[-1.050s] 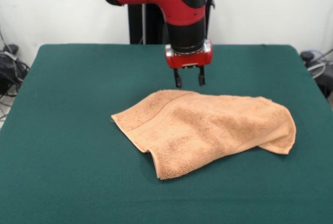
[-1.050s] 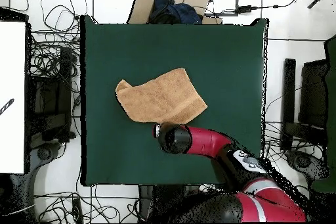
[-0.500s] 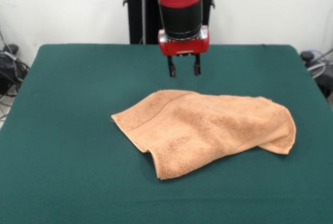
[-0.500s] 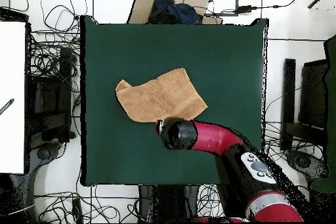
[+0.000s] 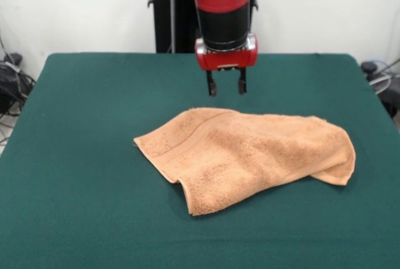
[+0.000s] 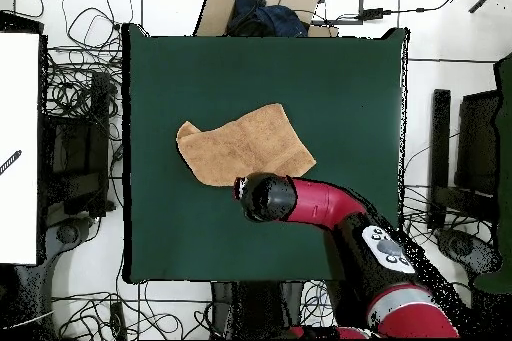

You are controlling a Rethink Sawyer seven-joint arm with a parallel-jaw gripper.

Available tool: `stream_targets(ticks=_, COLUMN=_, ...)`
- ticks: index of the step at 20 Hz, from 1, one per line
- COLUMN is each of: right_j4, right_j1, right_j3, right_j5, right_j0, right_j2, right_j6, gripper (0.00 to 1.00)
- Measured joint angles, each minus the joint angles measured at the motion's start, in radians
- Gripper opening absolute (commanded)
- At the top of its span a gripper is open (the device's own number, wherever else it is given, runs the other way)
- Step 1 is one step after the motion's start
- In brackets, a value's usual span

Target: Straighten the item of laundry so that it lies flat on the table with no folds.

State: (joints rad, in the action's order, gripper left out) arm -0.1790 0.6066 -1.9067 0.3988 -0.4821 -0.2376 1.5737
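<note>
The item of laundry [image 5: 250, 153] is a peach-orange towel lying crumpled and folded over itself in the middle of the dark green table [image 5: 81, 175]. In the overhead view the towel [image 6: 243, 145] sits left of centre on the table [image 6: 340, 97]. My gripper [image 5: 225, 87] hangs open above the table just behind the towel's far edge, with nothing between its two dark fingers. From above, the arm's red and black wrist [image 6: 265, 198] covers the gripper and overlaps the towel's lower edge.
Cables and dark equipment [image 5: 12, 84] lie off the table's left side, more cables [image 5: 381, 78] off the right. In the overhead view a cardboard box with dark cloth [image 6: 262, 5] stands beyond the table's top edge.
The gripper rose and shifted slightly left half a second ago, then came back right and a little lower. The towel has not moved.
</note>
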Motion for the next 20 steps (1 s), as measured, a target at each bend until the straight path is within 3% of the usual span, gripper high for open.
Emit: stream_targets(ticks=20, right_j4=0.007, right_j1=-0.057, right_j3=0.021, right_j5=0.000, right_j0=-0.017, right_j2=-0.006, right_j6=0.000, gripper=1.00)
